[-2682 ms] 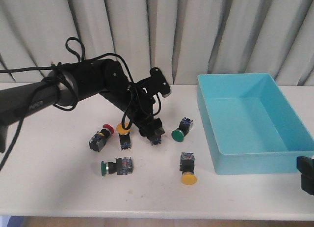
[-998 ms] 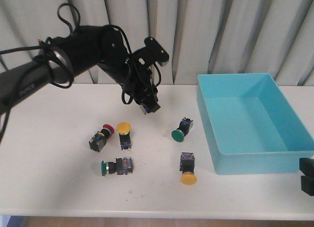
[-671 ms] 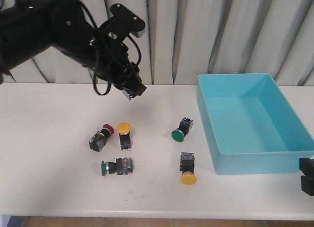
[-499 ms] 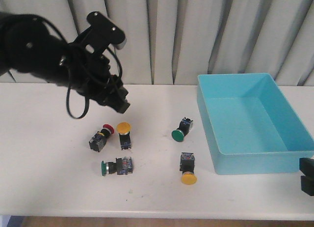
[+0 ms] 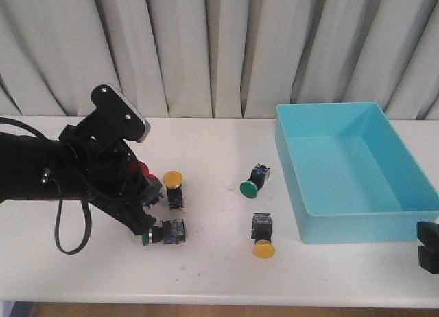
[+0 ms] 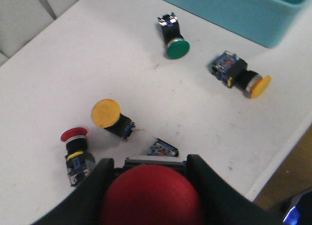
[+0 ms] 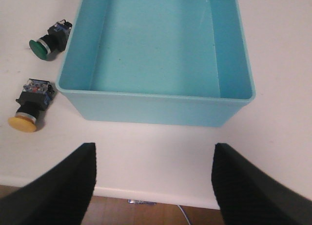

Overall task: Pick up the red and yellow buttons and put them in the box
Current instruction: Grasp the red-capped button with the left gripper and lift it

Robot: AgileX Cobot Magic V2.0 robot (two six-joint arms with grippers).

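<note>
- Left gripper [image 6: 151, 198] closed on a red button [image 6: 152, 195], raised over the table's left side
- Right gripper [image 7: 152, 178] open, idle near the box [image 5: 394, 224]
- Step: carry; next, travel right to the right gripper, hand the button over

A white desk [image 5: 206, 262] stands in front of a long grey curtain [image 5: 226, 49] with soft folds. Brown wood floor [image 7: 58, 198] shows below the desk's edge
</note>
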